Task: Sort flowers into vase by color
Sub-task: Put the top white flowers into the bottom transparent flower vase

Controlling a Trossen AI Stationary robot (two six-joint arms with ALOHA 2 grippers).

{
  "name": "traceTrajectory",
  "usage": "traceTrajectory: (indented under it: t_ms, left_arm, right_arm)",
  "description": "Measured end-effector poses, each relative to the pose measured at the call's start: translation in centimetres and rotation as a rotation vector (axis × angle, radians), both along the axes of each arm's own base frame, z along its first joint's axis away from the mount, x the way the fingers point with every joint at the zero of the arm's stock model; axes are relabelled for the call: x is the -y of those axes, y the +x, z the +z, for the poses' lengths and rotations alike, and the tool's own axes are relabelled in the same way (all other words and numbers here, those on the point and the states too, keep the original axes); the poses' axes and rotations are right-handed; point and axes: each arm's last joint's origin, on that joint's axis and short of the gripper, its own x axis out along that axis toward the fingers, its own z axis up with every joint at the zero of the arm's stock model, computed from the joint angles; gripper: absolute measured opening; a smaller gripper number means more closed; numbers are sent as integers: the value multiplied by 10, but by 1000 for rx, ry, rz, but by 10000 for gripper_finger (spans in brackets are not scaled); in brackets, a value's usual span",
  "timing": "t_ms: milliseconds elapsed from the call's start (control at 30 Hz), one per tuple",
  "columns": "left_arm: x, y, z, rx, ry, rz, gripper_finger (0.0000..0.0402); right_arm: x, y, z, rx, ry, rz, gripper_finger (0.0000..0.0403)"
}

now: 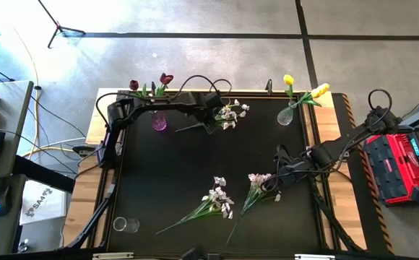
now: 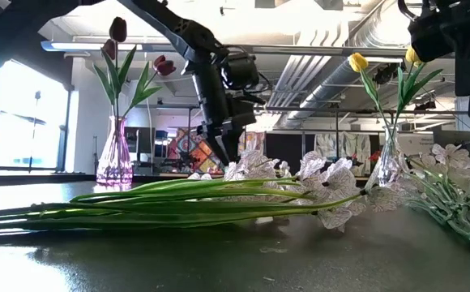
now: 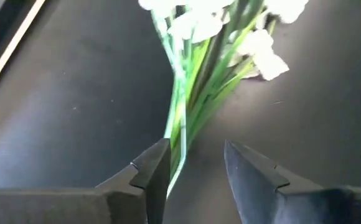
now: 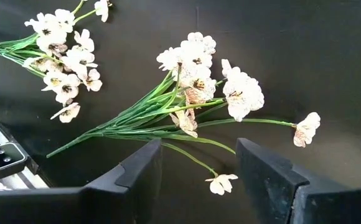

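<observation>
The left tool [image 1: 211, 114] stands open at a white spray [image 1: 230, 114] near twelve o'clock on the counter [image 1: 166, 180], fingers [image 3: 152, 171] closed only loosely on the stems; it may slip. The right tool [image 1: 282, 173] stands open above another spray [image 1: 258, 183] near four o'clock.

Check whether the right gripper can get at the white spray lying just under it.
Probably yes: the right gripper hangs open right over the white spray, whose stems lie bare on the mat with nothing across them.
</observation>
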Motion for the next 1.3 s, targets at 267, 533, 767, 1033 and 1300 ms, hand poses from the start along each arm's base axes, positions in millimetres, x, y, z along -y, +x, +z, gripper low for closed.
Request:
traceTrajectory:
  t_ms: [267, 533, 767, 1033, 1300]
  left_arm:
    - [-20, -11, -2, 17, -74, 1, 134]
    - [-24, -15, -13, -21, -134, -30, 173]
    - [-22, -13, -39, -126, -124, -33, 179]
    - [-17, -11, -39, -141, -105, -62, 103]
    - [-8, -7, -40, -136, -114, -147, 7]
  right_arm:
    - [0, 0, 0, -3, 17, -31, 194]
    - [0, 1, 1, 22, 10, -90, 194]
    - [0, 4, 2, 57, 6, -105, 194]
    - [-1, 4, 2, 61, 7, -101, 194]
    - [-5, -4, 1, 75, -104, -88, 194]
